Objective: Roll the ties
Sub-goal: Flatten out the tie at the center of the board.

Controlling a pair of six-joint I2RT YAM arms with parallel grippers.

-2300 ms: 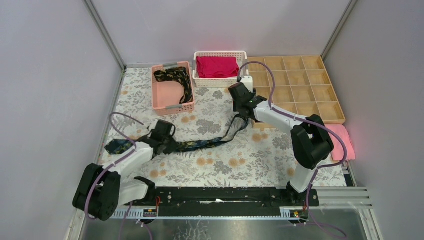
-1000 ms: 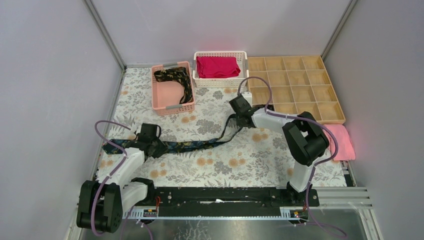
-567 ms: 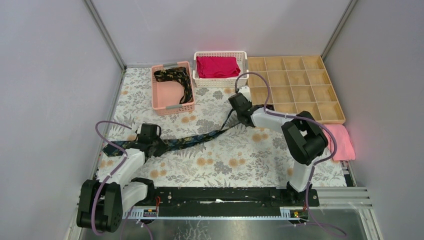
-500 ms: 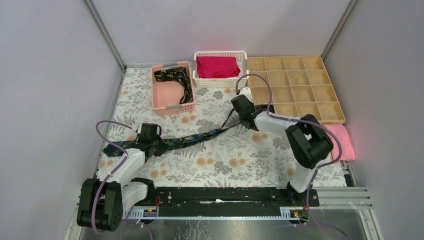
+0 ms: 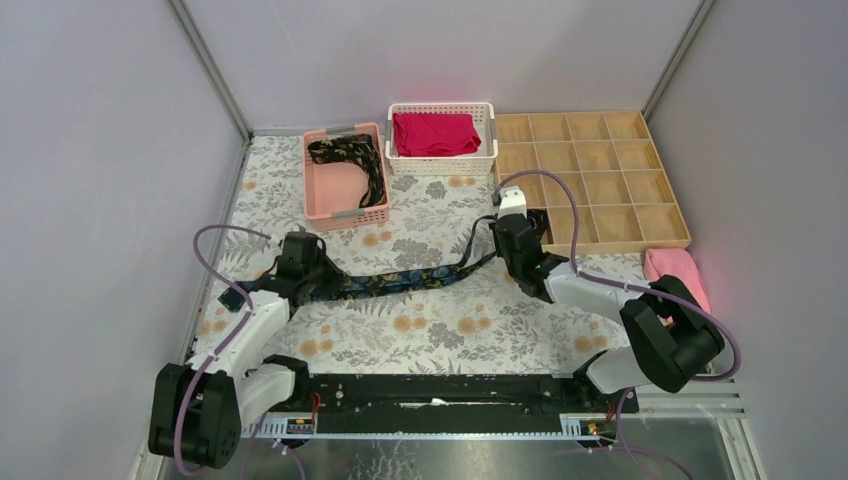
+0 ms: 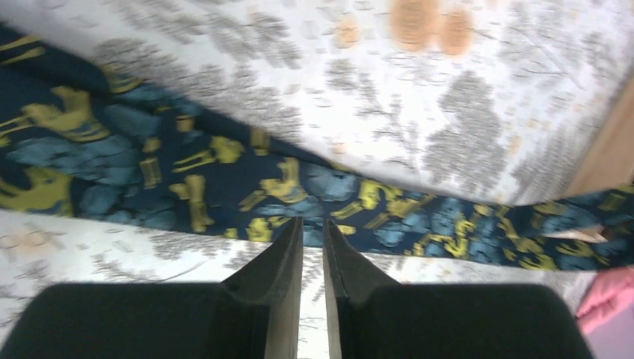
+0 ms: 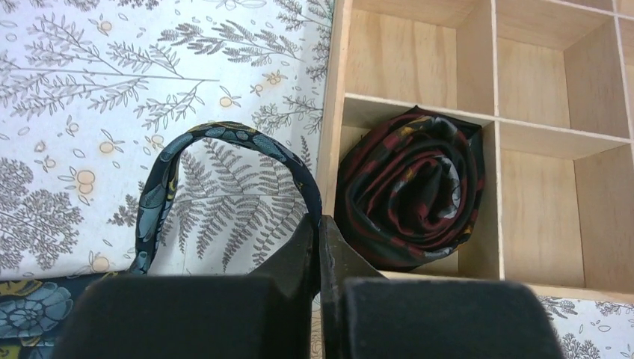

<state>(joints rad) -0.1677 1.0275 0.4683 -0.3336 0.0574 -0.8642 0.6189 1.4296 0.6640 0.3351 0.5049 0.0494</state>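
Across the table (image 5: 470, 330), three ties (image 5: 400, 282), two baskets (image 5: 345, 213), one wooden tray (image 5: 625, 241)

Three ties (image 5: 400, 280) (image 5: 355, 155) (image 7: 411, 198), two baskets (image 5: 335, 192) (image 5: 440, 166), one tray (image 5: 600, 150), one red cloth (image 5: 433, 133), one towel (image 5: 675, 268)

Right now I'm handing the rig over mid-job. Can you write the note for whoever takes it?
Left gripper: jaws nearly closed, tips at the edge of the blue-gold tie near its wide end. Whether they pinch fabric cannot be told.
Right gripper: jaws shut on that tie's narrow end, which arches up in a loop beside the wooden tray.
Done: one rolled tie sits in the tray's near-left compartment.
Left: the blue-gold tie lies stretched out, unrolled, between the arms. A loose tie lies in the pink basket.
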